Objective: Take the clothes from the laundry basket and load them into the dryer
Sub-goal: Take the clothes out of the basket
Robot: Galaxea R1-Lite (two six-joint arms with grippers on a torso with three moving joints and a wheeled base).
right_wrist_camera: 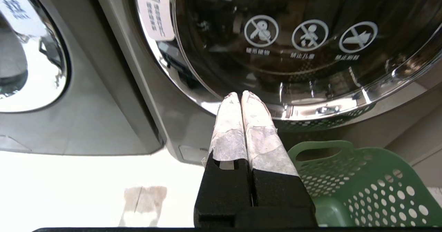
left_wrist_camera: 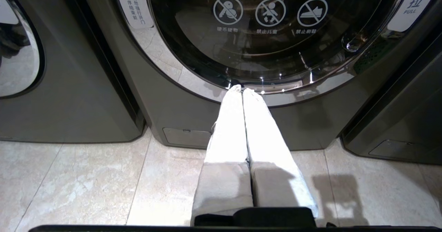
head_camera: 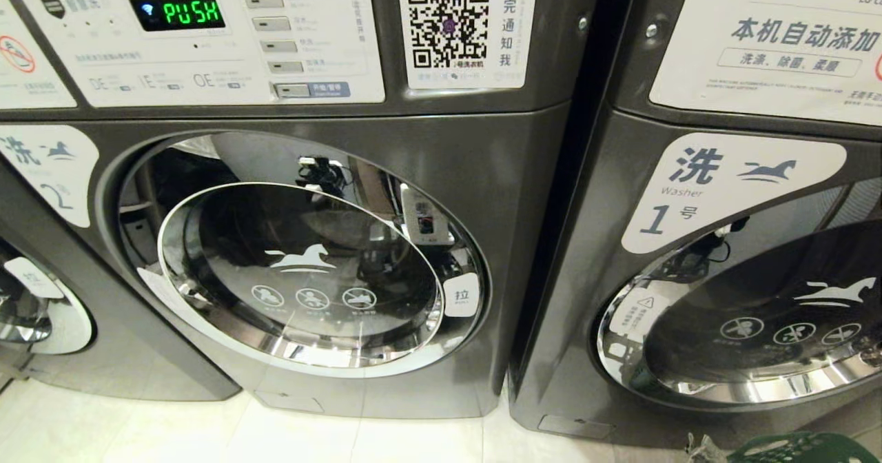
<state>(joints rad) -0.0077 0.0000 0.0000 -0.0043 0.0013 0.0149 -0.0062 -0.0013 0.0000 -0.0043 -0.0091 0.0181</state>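
Two grey front-loading machines stand side by side, marked 2 and 1. Both round glass doors are shut, and both machines are marked as washers. The green perforated laundry basket sits on the floor before machine 1, and its handle rim lies just beside my right gripper. A crumpled grey bit, perhaps clothes, shows at the basket's left edge. My left gripper is shut and empty, pointing at the lower rim of machine 2's door. My right gripper is shut and empty, low before machine 1's door.
A third machine stands at the far left. The panel of machine 2 shows "PUSH" in green. A white pull tab sits at the right of its door. Pale tiled floor lies before the machines.
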